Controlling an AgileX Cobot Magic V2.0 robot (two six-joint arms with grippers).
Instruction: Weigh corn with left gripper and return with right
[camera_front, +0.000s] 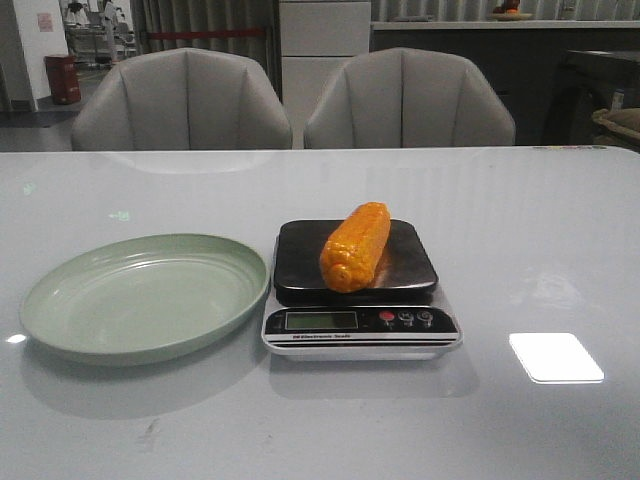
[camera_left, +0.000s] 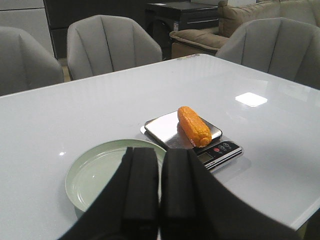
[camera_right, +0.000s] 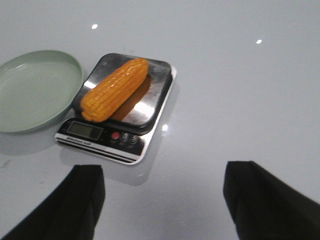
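Note:
The orange-yellow corn cob (camera_front: 356, 246) lies at a slant on the black platform of the kitchen scale (camera_front: 360, 330). It also shows in the left wrist view (camera_left: 194, 126) and in the right wrist view (camera_right: 115, 89). My left gripper (camera_left: 160, 155) is shut and empty, held above the near side of the green plate (camera_left: 95, 172), away from the scale (camera_left: 222, 150). My right gripper (camera_right: 165, 172) is open wide and empty, above bare table beside the scale (camera_right: 100, 140). Neither gripper shows in the front view.
A pale green plate (camera_front: 60, 300) lies just left of the scale and holds nothing; it also shows in the right wrist view (camera_right: 30, 85). Two grey chairs (camera_front: 180, 100) stand behind the white table's far edge. A bright light patch (camera_front: 555, 357) lies right of the scale.

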